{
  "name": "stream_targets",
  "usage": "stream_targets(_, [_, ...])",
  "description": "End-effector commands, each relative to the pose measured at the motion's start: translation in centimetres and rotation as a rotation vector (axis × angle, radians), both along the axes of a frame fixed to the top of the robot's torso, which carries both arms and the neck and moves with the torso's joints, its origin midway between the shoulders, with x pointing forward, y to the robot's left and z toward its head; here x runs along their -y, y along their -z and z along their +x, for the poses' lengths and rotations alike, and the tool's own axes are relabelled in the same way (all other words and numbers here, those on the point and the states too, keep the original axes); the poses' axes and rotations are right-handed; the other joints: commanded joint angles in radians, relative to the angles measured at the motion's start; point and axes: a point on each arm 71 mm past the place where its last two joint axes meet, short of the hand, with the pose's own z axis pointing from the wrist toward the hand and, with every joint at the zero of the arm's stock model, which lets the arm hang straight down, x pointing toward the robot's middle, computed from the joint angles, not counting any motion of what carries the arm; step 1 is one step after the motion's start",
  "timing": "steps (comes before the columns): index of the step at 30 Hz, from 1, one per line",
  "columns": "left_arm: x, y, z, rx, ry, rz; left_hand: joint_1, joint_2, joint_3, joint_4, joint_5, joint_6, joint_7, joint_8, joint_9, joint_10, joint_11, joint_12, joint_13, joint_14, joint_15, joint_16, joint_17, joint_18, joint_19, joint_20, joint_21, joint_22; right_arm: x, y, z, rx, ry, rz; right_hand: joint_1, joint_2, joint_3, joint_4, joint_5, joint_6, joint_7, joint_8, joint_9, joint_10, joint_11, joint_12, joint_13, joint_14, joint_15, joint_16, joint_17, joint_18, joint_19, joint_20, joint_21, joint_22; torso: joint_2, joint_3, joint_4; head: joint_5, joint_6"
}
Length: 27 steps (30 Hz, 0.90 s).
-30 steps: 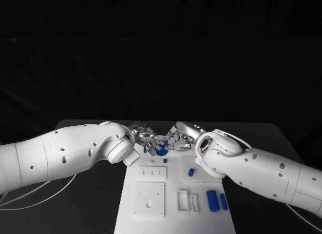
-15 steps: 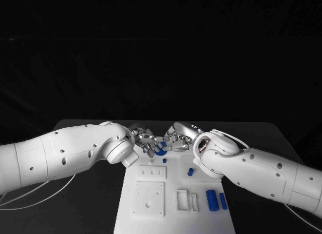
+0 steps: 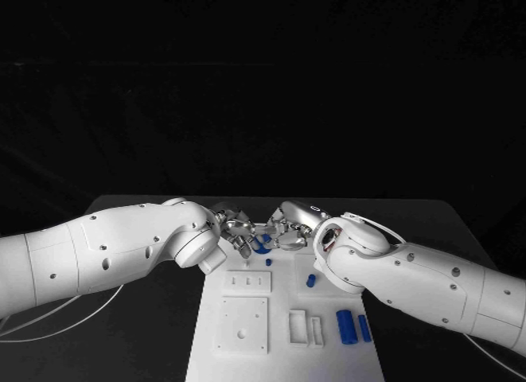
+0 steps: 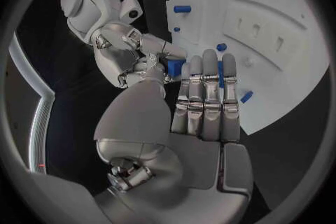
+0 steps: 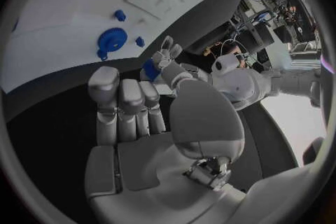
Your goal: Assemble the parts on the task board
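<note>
I see both hands meeting over the far end of the board (image 3: 280, 350). The left hand (image 3: 235, 224) and right hand (image 3: 288, 226) each have fingertips on one blue part (image 4: 176, 68); who grips it, I cannot tell.

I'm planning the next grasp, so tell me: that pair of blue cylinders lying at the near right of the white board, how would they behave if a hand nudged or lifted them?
The blue cylinders lie on their sides on the task board, so a nudge across their length would probably roll them. They look small and smooth, likely light and somewhat slippery in a pinch. Their uniform shape suggests rigid parts, unlikely to bend.
</note>
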Motion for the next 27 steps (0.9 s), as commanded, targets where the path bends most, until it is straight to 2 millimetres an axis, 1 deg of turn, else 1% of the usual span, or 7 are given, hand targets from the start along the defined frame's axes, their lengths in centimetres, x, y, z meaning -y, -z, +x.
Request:
stream_targets(1, [0.57,-0.11,-0.15,-0.002,0.034,0.021,0.012,0.014,-0.009,-0.017,0.029,-0.007,0.0,-0.002,0.003,0.008,-0.008,0.003,0.0,-0.004,-0.004,0.005,0.0,-0.02,-0.003,0.0,0.007,0.002,-0.58,0.04,-0.3,-0.004,-0.027,-0.012,0.006,0.0,-0.001,0.007,0.005,0.024,-0.015,0.002,0.002,0.0,-0.004,-0.005,0.001,0.0,-0.008,-0.006,-0.001,-0.005,0.031,-0.005,0.007,0.099,0.0,-0.0001,0.0001,-0.002,-0.001])
stream_targets(2, [0.62,-0.09,-0.17,-0.004,0.038,0.025,0.017,0.025,-0.022,-0.028,0.041,-0.008,-0.001,-0.002,0.005,0.008,-0.008,0.003,0.0,-0.004,-0.004,0.005,0.0,-0.02,-0.004,0.0,0.007,0.004,-0.61,0.05,-0.3,-0.004,-0.028,-0.012,0.006,0.0,-0.001,0.007,0.005,0.024,-0.015,0.002,0.002,0.0,-0.004,-0.005,0.001,0.0,-0.008,-0.006,-0.001,-0.005,0.031,-0.005,0.007,0.099,0.0,-0.0001,0.0002,-0.002,-0.002])
stream_targets(9, [0.82,0.01,-0.29,-0.012,0.057,0.044,0.045,0.048,-0.033,-0.054,0.05,-0.01,-0.002,-0.002,0.002,0.006,-0.009,0.001,0.0,-0.007,-0.004,0.005,0.0,-0.02,-0.006,0.0,0.007,0.007,-0.66,0.08,-0.33,-0.005,-0.028,-0.012,0.006,0.0,-0.001,0.007,0.005,0.024,-0.015,0.002,0.002,0.0,-0.004,-0.005,0.001,0.0,-0.008,-0.006,-0.001,-0.005,0.031,-0.005,0.007,0.099,0.0,-0.0003,0.0007,-0.004,-0.004])
stream_targets(14, [0.77,0.01,-0.29,-0.01,0.057,0.046,0.073,0.071,-0.026,-0.075,0.11,-0.013,-0.006,-0.002,-0.001,0.005,-0.01,-0.001,-0.001,-0.007,-0.005,0.005,-0.001,-0.021,-0.008,-0.001,0.007,0.009,-0.66,0.14,-0.32,-0.009,-0.029,-0.017,0.006,0.0,-0.001,0.007,0.005,0.024,-0.015,0.002,0.002,0.0,-0.004,-0.005,0.001,0.0,-0.008,-0.006,-0.001,-0.005,0.031,-0.005,0.007,0.099,0.0,-0.0005,-0.0001,-0.004,-0.005])
stream_targets(17, [0.7,0.01,-0.31,-0.01,0.058,0.045,0.083,0.081,-0.019,-0.08,0.121,-0.013,-0.007,-0.002,-0.001,0.006,-0.011,-0.001,-0.002,-0.007,-0.005,0.006,0.0,-0.021,-0.008,-0.001,0.007,0.01,-0.61,0.22,-0.27,-0.013,-0.027,-0.021,0.006,0.0,-0.001,0.007,0.005,0.024,-0.015,0.002,0.002,0.0,-0.004,-0.005,0.001,0.0,-0.008,-0.006,-0.001,-0.005,0.031,-0.005,0.007,0.099,0.0,-0.0008,0.0002,-0.005,-0.006])
stream_targets(24, [0.48,0.0,-0.39,-0.012,0.062,0.04,0.089,0.098,-0.004,-0.091,0.165,-0.009,-0.013,-0.001,0.043,0.015,-0.014,0.0,-0.001,-0.007,-0.009,0.02,0.01,-0.022,-0.011,-0.004,0.014,0.019,-0.44,0.44,-0.11,-0.018,-0.02,-0.029,0.006,0.0,-0.001,0.007,0.005,0.024,-0.015,0.002,0.002,0.0,-0.004,-0.005,0.001,0.0,-0.008,-0.006,-0.001,-0.005,0.031,-0.005,0.007,0.099,0.0,-0.0005,0.0002,-0.005,-0.007])
stream_targets(27, [0.4,0.0,-0.41,-0.012,0.063,0.038,0.087,0.096,0.005,-0.092,0.173,-0.012,-0.014,-0.001,0.061,0.016,-0.014,0.0,-0.001,-0.011,-0.009,0.026,0.015,-0.022,-0.014,-0.005,0.017,0.024,-0.42,0.48,-0.1,-0.019,-0.021,-0.03,0.006,0.0,-0.001,0.007,0.005,0.024,-0.015,0.002,0.002,0.0,-0.004,-0.005,0.001,0.0,-0.008,-0.006,-0.001,-0.005,0.031,-0.005,0.007,0.099,0.0,-0.0004,0.0004,-0.005,-0.008])
